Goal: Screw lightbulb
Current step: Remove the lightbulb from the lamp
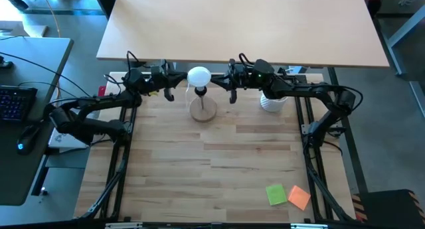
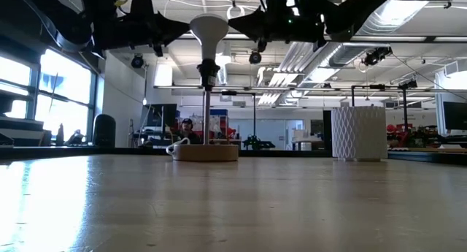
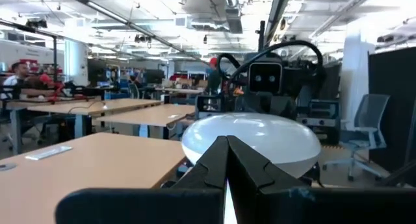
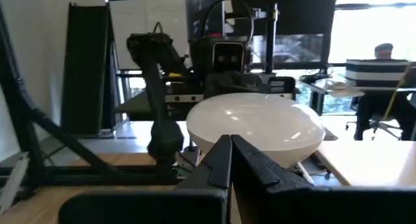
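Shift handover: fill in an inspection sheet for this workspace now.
Surface: wooden table, mostly bare.
Job's things: lightbulb seated upright atop the lamp base.
Clutter: white ribbed cup at the back right; green sticky note and orange sticky note at the front right.
Grippers: left gripper and right gripper both shut, flanking the bulb, neither holding it.
Cables: black cables on both arms.
Surroundings: second table behind; keyboard at left.
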`<action>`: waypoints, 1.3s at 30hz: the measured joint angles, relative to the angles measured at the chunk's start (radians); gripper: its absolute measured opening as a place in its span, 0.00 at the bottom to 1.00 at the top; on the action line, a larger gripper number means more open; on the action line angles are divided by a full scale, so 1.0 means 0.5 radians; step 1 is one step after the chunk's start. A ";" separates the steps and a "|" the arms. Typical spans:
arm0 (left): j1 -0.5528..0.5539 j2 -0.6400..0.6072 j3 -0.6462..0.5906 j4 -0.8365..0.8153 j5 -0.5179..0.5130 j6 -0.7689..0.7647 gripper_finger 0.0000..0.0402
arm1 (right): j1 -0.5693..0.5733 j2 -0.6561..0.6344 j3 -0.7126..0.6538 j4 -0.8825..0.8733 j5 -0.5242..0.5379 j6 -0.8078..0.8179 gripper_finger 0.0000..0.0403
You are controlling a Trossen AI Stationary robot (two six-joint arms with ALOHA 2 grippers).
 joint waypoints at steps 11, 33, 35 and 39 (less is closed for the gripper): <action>-0.104 0.019 0.001 0.033 0.125 -0.092 0.00 | -0.075 0.004 0.000 0.000 0.212 0.011 0.00; -0.096 -0.281 0.000 -0.439 -0.360 0.186 0.00 | -0.040 -0.018 0.000 0.013 0.123 -0.114 0.00; -0.048 -0.258 0.000 -0.436 -0.367 0.186 0.00 | 0.008 -0.018 0.000 0.020 0.117 -0.171 0.00; 0.025 -0.143 0.025 -0.432 -0.320 0.160 0.00 | 0.087 -0.018 0.000 0.020 0.119 -0.291 0.00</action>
